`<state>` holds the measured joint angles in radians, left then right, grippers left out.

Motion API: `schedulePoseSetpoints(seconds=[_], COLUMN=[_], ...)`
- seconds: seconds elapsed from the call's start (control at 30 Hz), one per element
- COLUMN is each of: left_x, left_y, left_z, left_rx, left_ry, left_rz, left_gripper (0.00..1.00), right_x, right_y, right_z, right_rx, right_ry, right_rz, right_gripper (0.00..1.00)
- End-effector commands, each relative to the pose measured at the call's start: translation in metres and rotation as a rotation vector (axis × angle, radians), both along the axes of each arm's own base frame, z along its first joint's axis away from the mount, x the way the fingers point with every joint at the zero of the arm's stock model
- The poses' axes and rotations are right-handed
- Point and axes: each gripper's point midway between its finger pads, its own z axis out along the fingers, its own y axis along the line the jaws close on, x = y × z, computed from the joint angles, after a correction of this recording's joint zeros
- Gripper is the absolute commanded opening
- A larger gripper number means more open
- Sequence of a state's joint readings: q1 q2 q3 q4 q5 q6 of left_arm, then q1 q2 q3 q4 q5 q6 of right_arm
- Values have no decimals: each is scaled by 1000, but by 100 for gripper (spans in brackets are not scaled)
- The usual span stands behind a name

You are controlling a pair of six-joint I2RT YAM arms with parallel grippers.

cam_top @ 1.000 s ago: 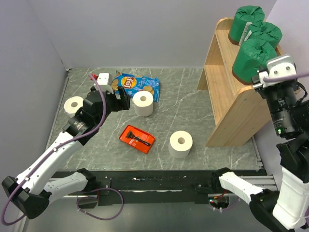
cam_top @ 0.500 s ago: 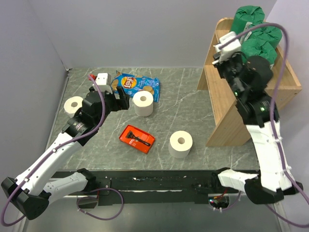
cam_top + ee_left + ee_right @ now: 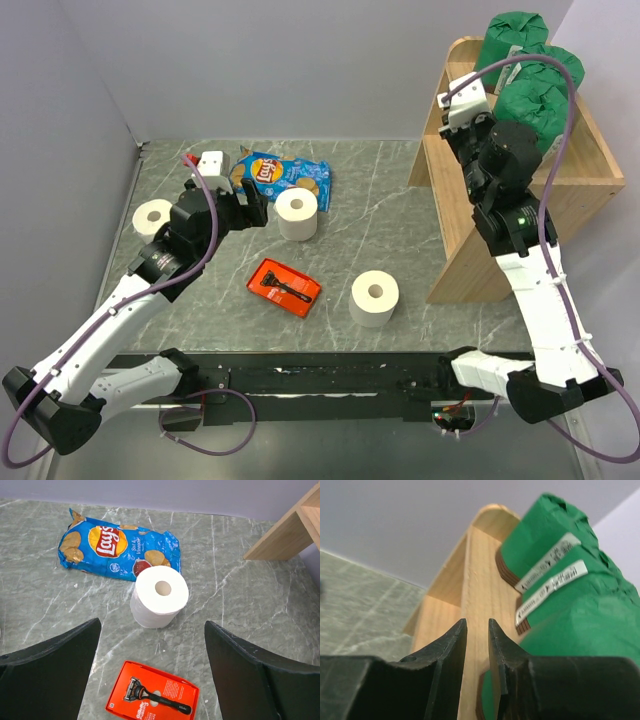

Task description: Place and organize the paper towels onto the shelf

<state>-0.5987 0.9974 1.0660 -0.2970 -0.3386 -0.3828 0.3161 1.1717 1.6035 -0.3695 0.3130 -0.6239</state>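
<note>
Top external view: the left gripper (image 3: 250,208) hangs over the grey marbled table (image 3: 420,200) with its jaws spread wide and nothing between them. Just to its right, a bare white paper towel roll with a hollow core (image 3: 297,214) stands on end, close in front of a blue crinkled chip bag (image 3: 280,172). A second white roll (image 3: 153,216) stands near the table's left edge. A third white roll (image 3: 374,298) stands near the foot of the light wooden two-level shelf (image 3: 470,230). A flat red tray holding a razor (image 3: 286,287) lies between the first roll and the third. Green-wrapped paper towel rolls (image 3: 545,75) sit in a row on the shelf's upper level, the nearest partly hidden behind the right arm (image 3: 530,290). The right gripper (image 3: 458,135) is up at that level beside them; its jaws cannot be made out from here.

Left wrist view: the left gripper's black fingers (image 3: 50,670) stand far apart, holding nothing. The first white roll stands upright on the table beyond them, with the chip bag behind it and the red tray nearer the camera.

Right wrist view: the right gripper's dark fingers (image 3: 447,650) are closed to a thin slit and grip nothing. Past them runs the shelf's wooden edge. The green rolls, with brown end bands and white labels, lie touching one another on the right.
</note>
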Motion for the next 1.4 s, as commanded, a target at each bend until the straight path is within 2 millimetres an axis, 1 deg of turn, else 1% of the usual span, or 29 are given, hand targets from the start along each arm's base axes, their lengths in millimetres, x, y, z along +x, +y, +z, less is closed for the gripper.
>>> schedulePoseSetpoints(seconds=[0.0, 0.03, 0.13, 0.2, 0.23, 0.4, 0.57, 0.73, 0.77, 0.97, 1.0, 1.07, 1.1, 1.17, 1.2, 1.23, 1.3, 1.33, 1.37], left_x=[4, 4, 5, 4, 5, 5, 4, 4, 4, 4, 4, 4, 3, 3, 3, 3, 3, 3, 3], left_y=[0, -1, -1, 0, 0, 0, 0, 0, 0, 0, 1, 1, 2, 3, 2, 2, 3, 3, 4], left_z=[6, 6, 5, 6, 6, 5, 5, 5, 5, 5, 6, 6, 8, 8, 8, 8, 10, 9, 10], left_rx=[-20, -18, -18, -20, -21, -18, -19, -18, -18, -19, -19, -20, -22, -22, -19, -19, -18, -17, -15], left_ry=[-25, -21, -18, -23, -24, -20, -21, -20, -20, -18, -20, -24, -30, -30, -29, -29, -32, -31, -33], left_rz=[14, 11, 13, 16, 14, 16, 13, 16, 16, 13, 18, 19, 18, 21, 20, 21, 21, 24, 23], left_gripper=[91, 91, 91, 91, 91, 91, 91, 91, 91, 91, 91, 91, 91, 91, 91, 91, 91, 91, 92], right_x=[-17, -18, -22, -27, -27, -29, -34, -42, -46, -53, -55, -60, -63, -72, -76, -80, -85, -88, -91], right_y=[-31, -40, -51, -56, -55, -69, -64, -67, -67, -63, -59, -52, -41, -31, -22, -12, -2, 5, 8], right_z=[18, 16, 16, 16, 16, 12, 13, 6, 8, 12, 17, 21, 26, 32, 39, 42, 46, 48, 55], right_rx=[-26, -28, -26, -22, -22, -8, 16, 25, 30, 50, 60, 73, 85, 99, 117, 124, 140, 145, 157], right_ry=[-71, -58, -53, -57, -59, -33, -44, -27, -37, -18, -27, -33, -46, -55, -67, -71, -76, -83, -108], right_rz=[-117, -144, -170, -175, -158, -191, -144, -145, -135, -100, -80, -36, 26, 88, 140, 198, 252, 293, 314], right_gripper=[31, 31, 31, 31, 31, 31, 31, 31, 31, 32, 33, 35, 36, 40, 41, 43, 47, 52, 54])
